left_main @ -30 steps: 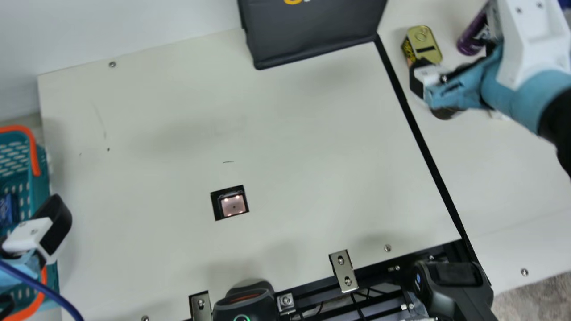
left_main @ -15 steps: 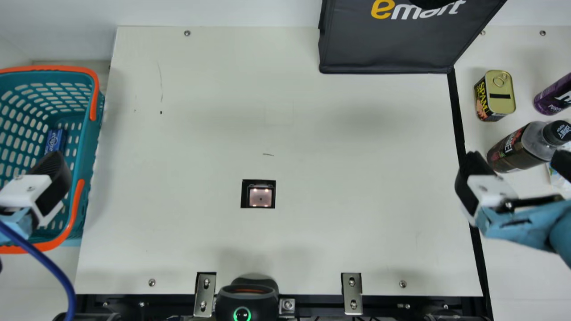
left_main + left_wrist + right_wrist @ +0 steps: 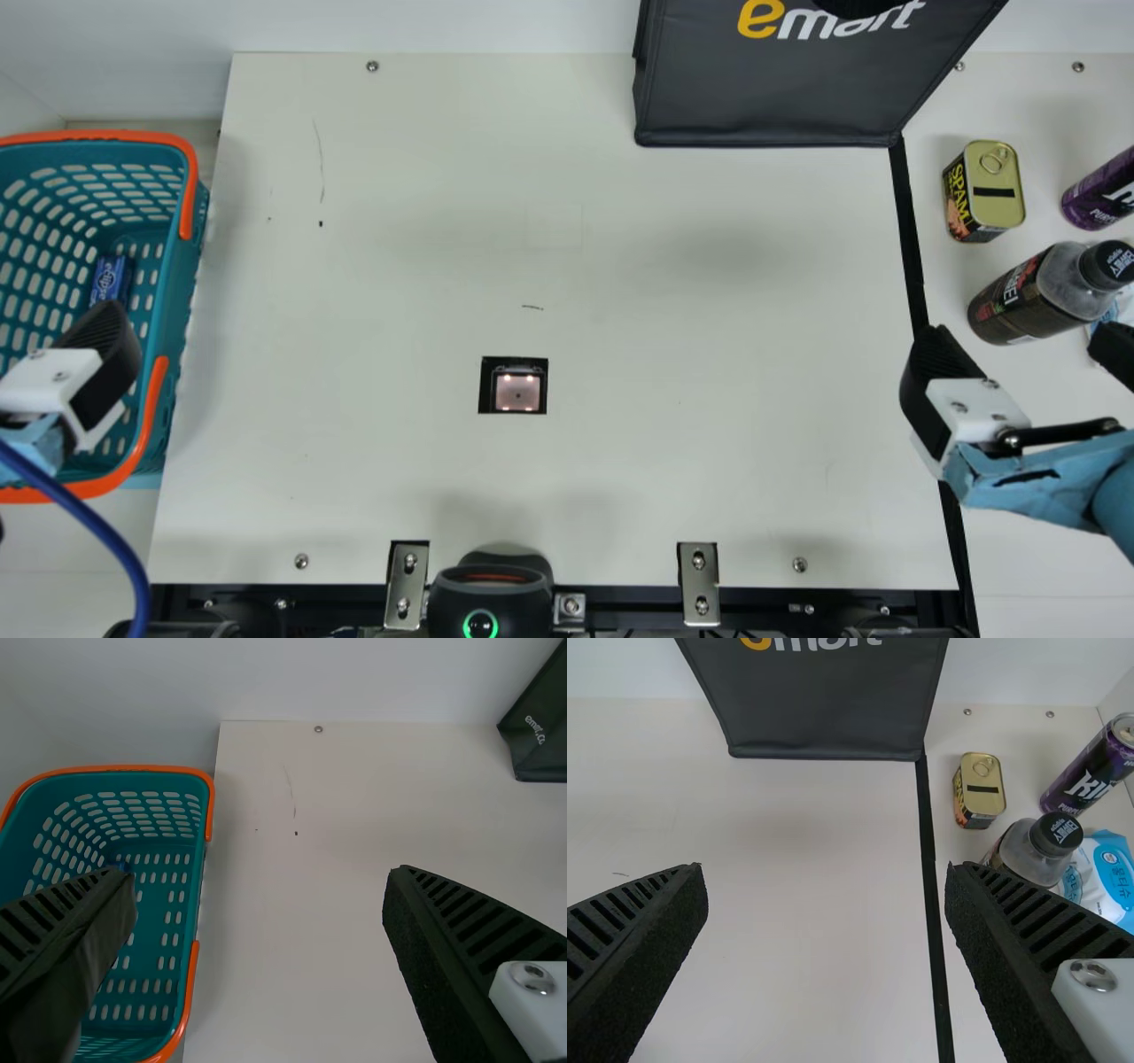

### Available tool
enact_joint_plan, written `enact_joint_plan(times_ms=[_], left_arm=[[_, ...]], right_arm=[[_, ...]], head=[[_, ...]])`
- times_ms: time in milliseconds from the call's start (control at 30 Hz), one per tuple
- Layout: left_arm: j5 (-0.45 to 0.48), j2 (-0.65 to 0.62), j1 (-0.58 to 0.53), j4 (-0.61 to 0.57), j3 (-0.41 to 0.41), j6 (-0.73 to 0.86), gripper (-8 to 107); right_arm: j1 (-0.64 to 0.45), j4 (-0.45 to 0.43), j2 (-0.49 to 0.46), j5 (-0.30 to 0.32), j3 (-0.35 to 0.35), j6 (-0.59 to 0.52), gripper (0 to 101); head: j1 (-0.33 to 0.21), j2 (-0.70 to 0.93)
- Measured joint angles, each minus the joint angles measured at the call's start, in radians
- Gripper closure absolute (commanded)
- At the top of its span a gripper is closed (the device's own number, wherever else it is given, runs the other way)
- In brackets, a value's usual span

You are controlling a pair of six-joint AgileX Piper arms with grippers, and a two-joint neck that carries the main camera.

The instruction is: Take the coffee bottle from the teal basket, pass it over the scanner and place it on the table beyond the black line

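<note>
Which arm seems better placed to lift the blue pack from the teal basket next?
The left, probably: the left gripper hangs open at the basket, near the pack; the right gripper is well away, by the black line.

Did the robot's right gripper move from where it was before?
Yes. In the main view, the right gripper was right by the gold tin can. Now it is away from the can, nearer the table's near edge.

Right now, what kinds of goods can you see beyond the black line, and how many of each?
Cans: 2, a gold tin and a purple can
Bottles: 1, the coffee bottle
Soft packs: 1, a white-and-blue pack
Total: 4
</note>
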Motion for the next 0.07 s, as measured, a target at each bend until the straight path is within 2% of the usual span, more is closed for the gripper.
enact_joint_plan(times_ms=[67], left_arm=[[0.0, 0.0, 0.0, 0.0, 0.0, 0.0, 9]], right_arm=[[0.0, 0.0, 0.0, 0.0, 0.0, 0.0, 6]], head=[[0.0, 0.0]])
